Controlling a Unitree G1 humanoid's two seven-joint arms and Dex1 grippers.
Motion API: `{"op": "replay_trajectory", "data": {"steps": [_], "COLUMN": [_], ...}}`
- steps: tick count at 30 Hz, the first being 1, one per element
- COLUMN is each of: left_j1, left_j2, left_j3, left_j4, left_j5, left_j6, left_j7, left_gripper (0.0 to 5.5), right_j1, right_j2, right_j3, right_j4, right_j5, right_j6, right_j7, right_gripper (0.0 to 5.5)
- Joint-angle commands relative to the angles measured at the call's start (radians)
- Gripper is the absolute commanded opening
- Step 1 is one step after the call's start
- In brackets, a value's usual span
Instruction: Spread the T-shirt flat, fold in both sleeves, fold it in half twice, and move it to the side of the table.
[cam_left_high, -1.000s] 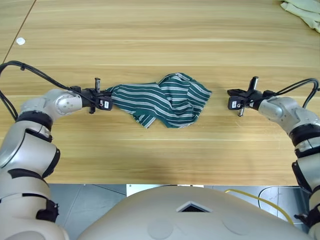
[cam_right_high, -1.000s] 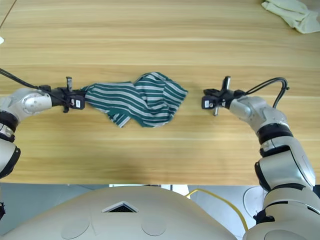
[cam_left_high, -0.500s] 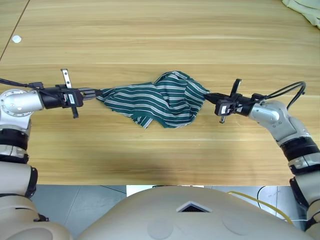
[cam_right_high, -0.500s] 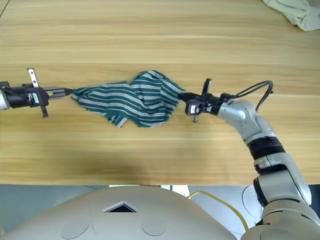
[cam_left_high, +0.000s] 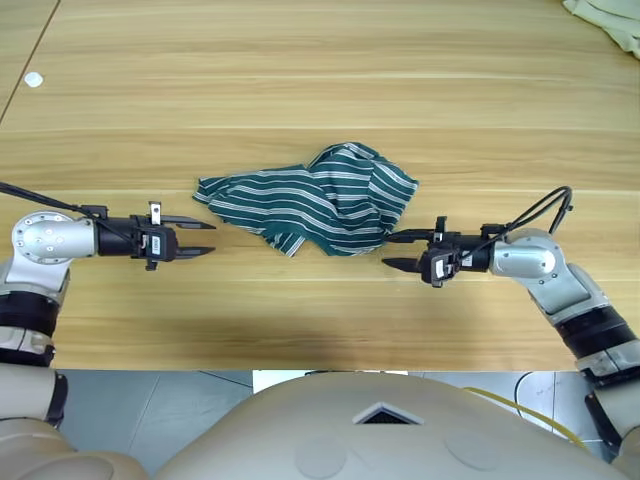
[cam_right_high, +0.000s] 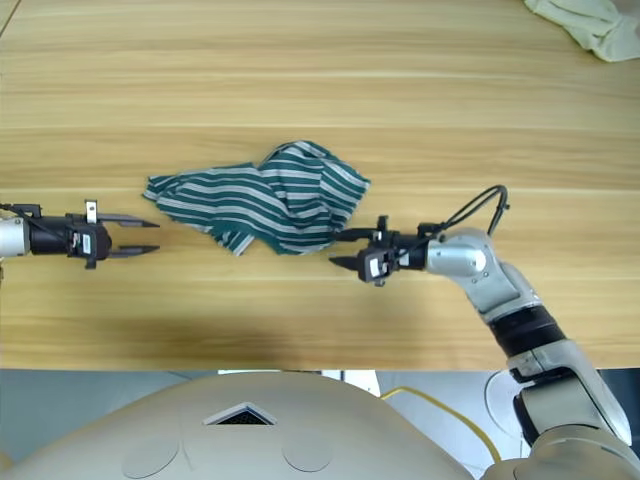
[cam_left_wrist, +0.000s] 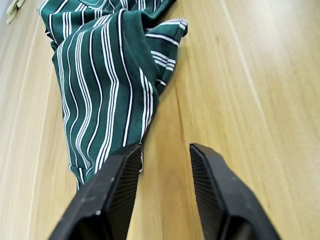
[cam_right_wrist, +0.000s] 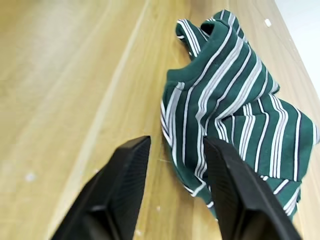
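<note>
Here, T-shirt (cam_left_high: 315, 200) between left claw (cam_left_high: 210, 238), right claw (cam_left_high: 386, 251)

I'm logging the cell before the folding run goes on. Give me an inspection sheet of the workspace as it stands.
Surface: wooden table, plank seams visible.
Job's things: T-shirt, green with white stripes, crumpled mid-table, not spread.
Clutter: pale cloth at the far right corner; small white disc far left.
Grippers: left gripper, jaws open and empty, beside the shirt's left end; right gripper, jaws open and empty, at the shirt's right edge.
Cables: black cable looping off the right forearm, another along the left; yellow cable below the table's near edge.
Surroundings: grey floor past the near edge.
</note>
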Motion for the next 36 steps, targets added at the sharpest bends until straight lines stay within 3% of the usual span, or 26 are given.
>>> {"op": "replay_trajectory", "data": {"steps": [1, 15, 26, 36], "left_j1": [-0.024, -0.031, -0.152, -0.159], "left_j2": [-0.039, -0.123, -0.136, -0.153], "left_j3": [0.031, 0.0, -0.073, -0.126], "left_j4": [0.017, 0.086, 0.258, 0.287], "left_j5": [0.092, 0.269, 0.597, 0.597], "left_j6": [-0.018, -0.073, -0.089, -0.151], "left_j7": [0.096, 0.23, 0.529, 0.583], "left_gripper": [2.41, 2.41, 2.41, 2.41], "right_j1": [0.019, -0.036, -0.05, -0.06], "right_j2": [-0.012, 0.074, 0.106, 0.126], "right_j3": [-0.009, 0.013, 0.042, 0.062], "right_j4": [-0.013, 0.131, 0.168, 0.194], "right_j5": [-0.021, -0.247, -0.28, -0.3], "right_j6": [0.006, 0.024, 0.004, 0.007], "right_j7": [0.014, -0.121, -0.158, -0.171], "right_gripper": [2.18, 2.18, 2.18, 2.18]}}
